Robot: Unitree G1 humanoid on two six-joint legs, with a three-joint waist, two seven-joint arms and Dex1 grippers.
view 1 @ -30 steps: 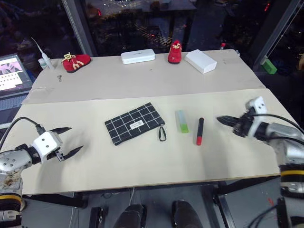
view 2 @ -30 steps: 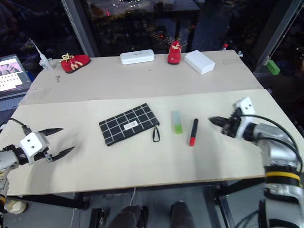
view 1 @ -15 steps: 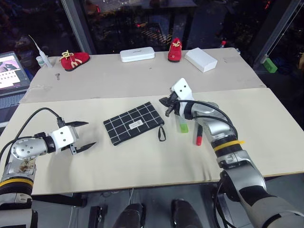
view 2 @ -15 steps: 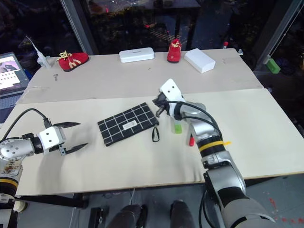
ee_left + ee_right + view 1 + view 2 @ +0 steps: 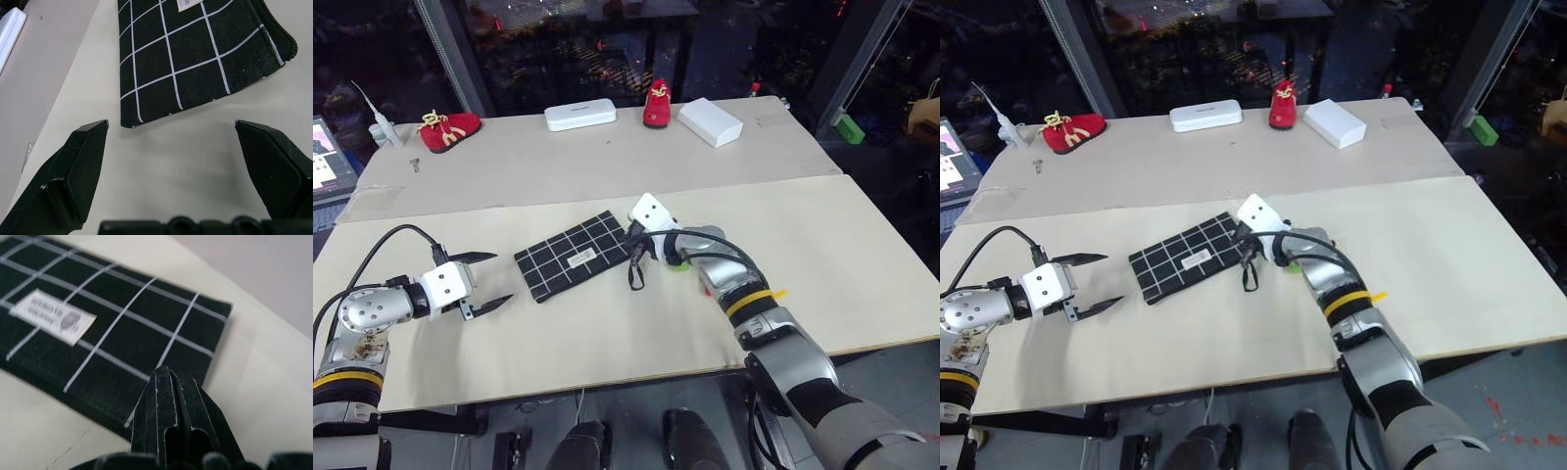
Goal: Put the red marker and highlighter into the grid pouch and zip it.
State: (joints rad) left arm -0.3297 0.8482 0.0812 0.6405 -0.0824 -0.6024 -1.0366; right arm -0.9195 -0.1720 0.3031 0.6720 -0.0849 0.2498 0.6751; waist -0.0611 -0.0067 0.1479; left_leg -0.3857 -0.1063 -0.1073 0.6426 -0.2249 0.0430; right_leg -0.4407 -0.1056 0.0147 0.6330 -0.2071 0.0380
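Observation:
The grid pouch [image 5: 573, 257] lies flat at the table's middle, its zipper pull loop [image 5: 634, 274] trailing off the right end. My right gripper [image 5: 632, 247] is shut, its tips just above the pouch's right end near the zipper side; it holds nothing. The right wrist view has the closed fingers [image 5: 168, 396] over the pouch's edge, close to the white label [image 5: 51, 316]. A sliver of the green highlighter [image 5: 676, 263] peeks out behind my right wrist. The red marker is hidden under my right forearm. My left gripper [image 5: 499, 278] stands open left of the pouch [image 5: 195, 49].
At the back of the table are a white hard case [image 5: 579, 115], a white box [image 5: 710, 121] and two red shoes [image 5: 448, 129] [image 5: 656, 103]. A small bottle [image 5: 380, 125] stands at the back left. A cable runs from my left wrist.
My right arm has swung left across the table from the right side to the pouch's right end, covering the marker. The left gripper has moved a little toward the pouch. The camera view has shifted.

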